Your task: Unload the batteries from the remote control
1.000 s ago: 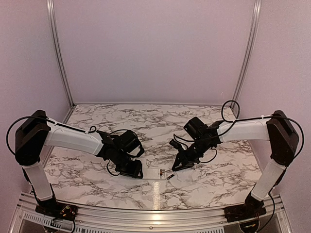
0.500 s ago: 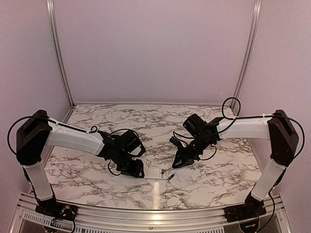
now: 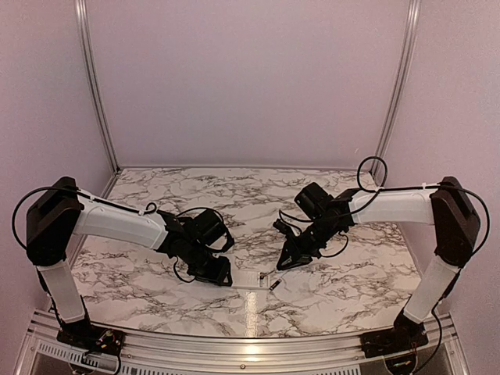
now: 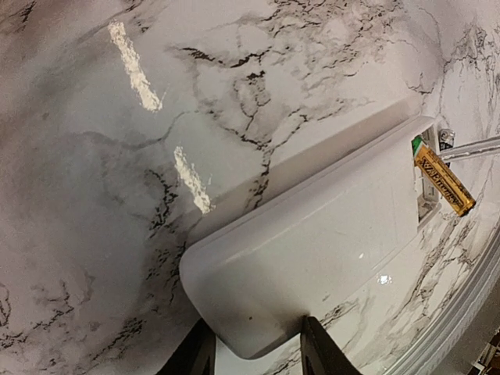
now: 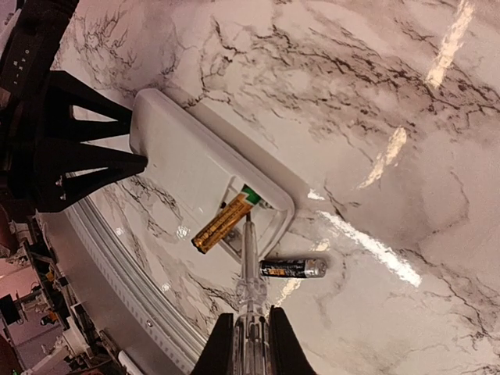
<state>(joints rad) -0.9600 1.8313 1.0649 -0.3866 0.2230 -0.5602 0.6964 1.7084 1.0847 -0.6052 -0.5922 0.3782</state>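
One battery is out and one is left. The dark battery (image 5: 291,268) lies on the counter (image 5: 375,94), just beside the remote control (image 5: 195,168), at about 4 o'clock from its open end. The golden battery (image 5: 223,223) is tipped up in the recess (image 5: 258,205) but is not out yet. From above, the remote control lies flat near the counter's 6 o'clock edge. The left tool (image 4: 254,348) is partly open and squeezes the remote's closed end. The right tool (image 5: 247,344) is almost shut on a thin rod (image 5: 248,258), whose tip is by the golden battery. I think the job is about half done: that battery needs pushing out.
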